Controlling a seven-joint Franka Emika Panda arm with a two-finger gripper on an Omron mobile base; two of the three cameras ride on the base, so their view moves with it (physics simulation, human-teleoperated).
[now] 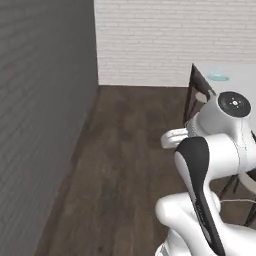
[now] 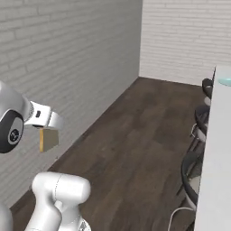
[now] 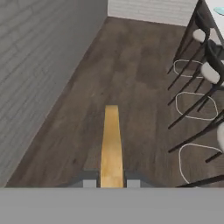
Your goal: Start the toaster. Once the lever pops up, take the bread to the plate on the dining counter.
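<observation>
My gripper [image 3: 111, 181] is shut on the bread [image 3: 111, 144], a golden-tan slice seen edge-on between the two fingertips, high above the dark wood floor. In the right base view the bread [image 2: 48, 139] hangs below the gripper [image 2: 48, 129] at the far left, close to the grey brick wall. The pale blue-green plate [image 1: 218, 77] lies on the dining counter [image 1: 240, 70] at the far end, well ahead and to the right. The plate [image 2: 224, 81] also shows at the counter's [image 2: 216, 158] far edge. The toaster is out of view.
Dark stools [image 3: 205, 74] with wire footrests line the counter's near side [image 2: 200, 118]. A grey brick wall [image 1: 45, 125] runs along the left, and a white brick wall [image 1: 165, 40] closes the far end. Wood floor [image 1: 130, 150] lies open between them.
</observation>
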